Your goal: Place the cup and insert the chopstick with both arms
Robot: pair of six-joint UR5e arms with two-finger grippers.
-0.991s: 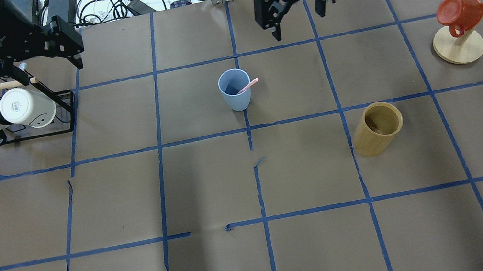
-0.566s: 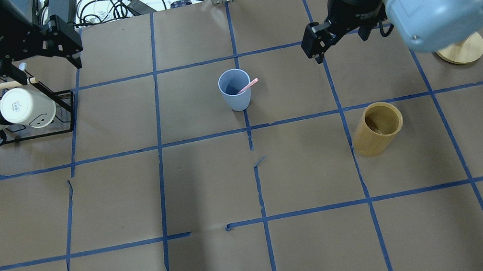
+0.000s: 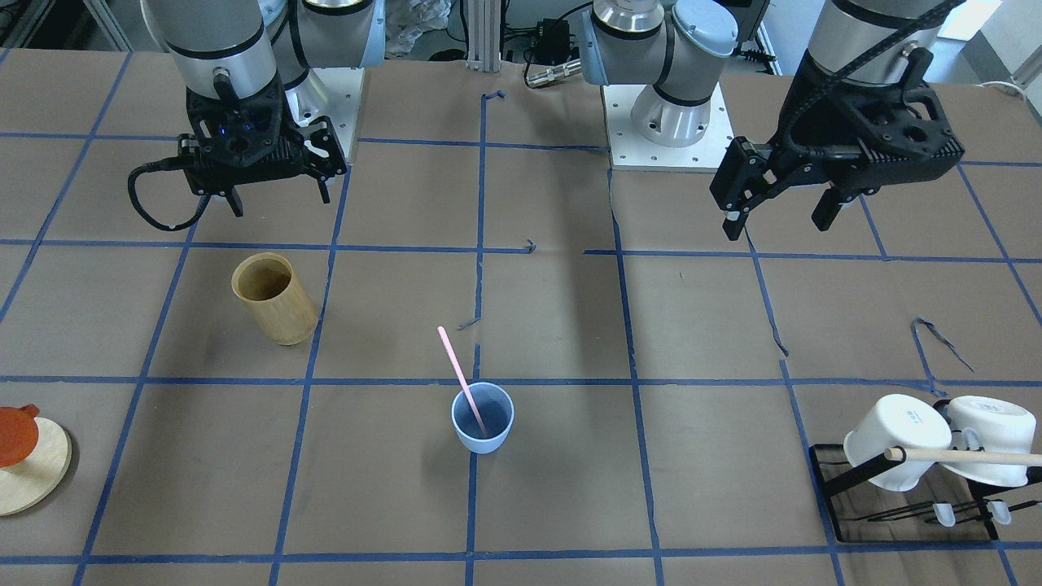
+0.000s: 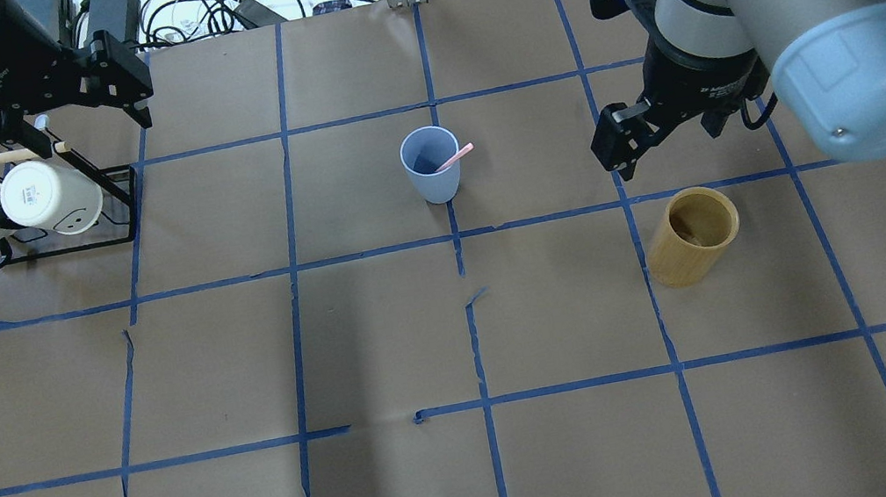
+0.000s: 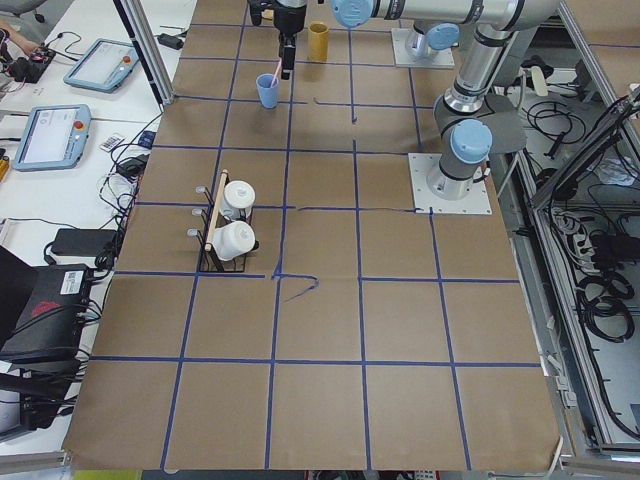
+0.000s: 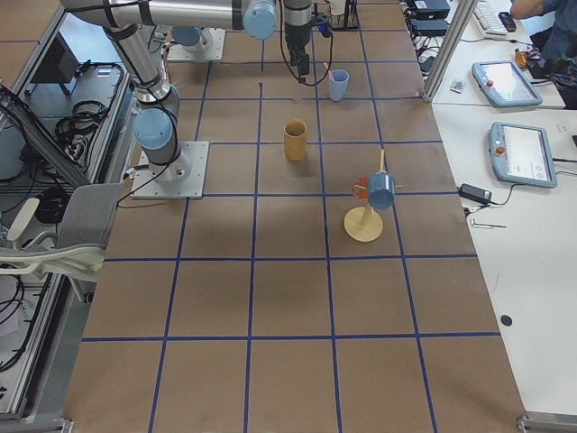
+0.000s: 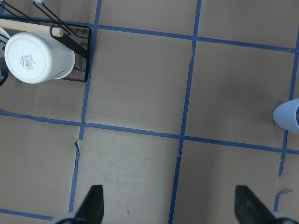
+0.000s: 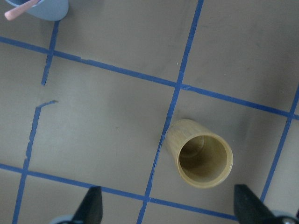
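The light-blue cup [image 4: 431, 164] stands upright mid-table, and also shows in the front view [image 3: 483, 417]. The pale-pink chopstick [image 4: 455, 158] leans inside it, its top sticking out over the rim [image 3: 460, 376]. My right gripper [image 4: 658, 143] is open and empty. It hovers right of the cup, just beyond the bamboo holder [image 4: 692, 236]; its wrist view shows open fingers [image 8: 91, 207] and the cup's edge [image 8: 44, 7]. My left gripper [image 4: 89, 118] is open and empty, hovering by the mug rack, far left of the cup [image 7: 287, 116].
A black rack [image 4: 120, 202] with two white mugs [image 4: 48, 197] and a wooden rod stands at far left. The tan bamboo holder [image 3: 274, 299] stands upright and empty. A red mug on a wooden stand [image 3: 24, 464] sits at the far right, hidden by my right arm overhead.
My right arm has swung from the far centre to the right and nearer, now hovering by the bamboo holder. Left arm, cup and chopstick have not moved.
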